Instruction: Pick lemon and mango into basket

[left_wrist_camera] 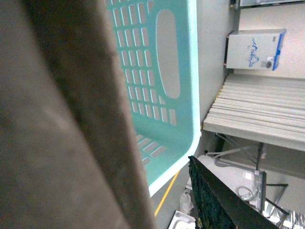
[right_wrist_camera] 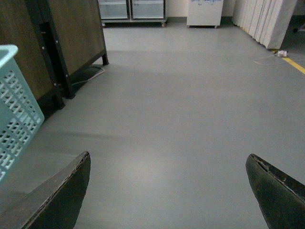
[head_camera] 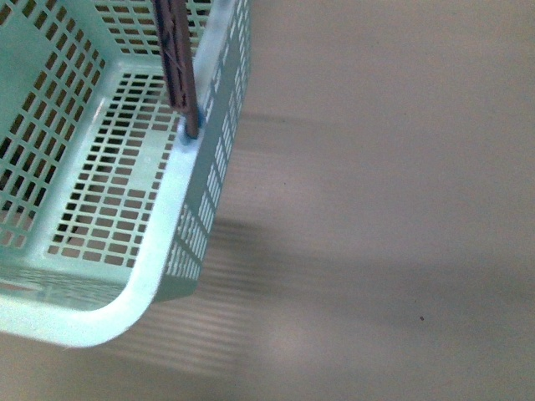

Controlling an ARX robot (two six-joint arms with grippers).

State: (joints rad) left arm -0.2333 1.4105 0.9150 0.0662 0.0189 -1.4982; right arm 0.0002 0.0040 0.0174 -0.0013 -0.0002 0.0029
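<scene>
The light-teal basket (head_camera: 159, 276) fills the left of the front view, its lattice floor bare. Its brown handle (head_camera: 177, 58) stands up from a pivot on the rim. In the left wrist view the brown handle (left_wrist_camera: 62, 124) is a big blur close to the camera. My left gripper (left_wrist_camera: 152, 191) is shut on it, with one dark finger (left_wrist_camera: 217, 200) showing beside the basket's wall (left_wrist_camera: 157, 86). My right gripper (right_wrist_camera: 169, 191) is open over bare floor, and the basket's corner (right_wrist_camera: 14, 109) is beside it. No lemon or mango is in view.
Grey floor (head_camera: 384, 209) lies under the basket. A dark brown panel on black legs (right_wrist_camera: 71, 38) stands beyond the basket. White folded panels (right_wrist_camera: 267, 21), a white cabinet (right_wrist_camera: 205, 12) and a yellow floor line (right_wrist_camera: 295, 64) are further off.
</scene>
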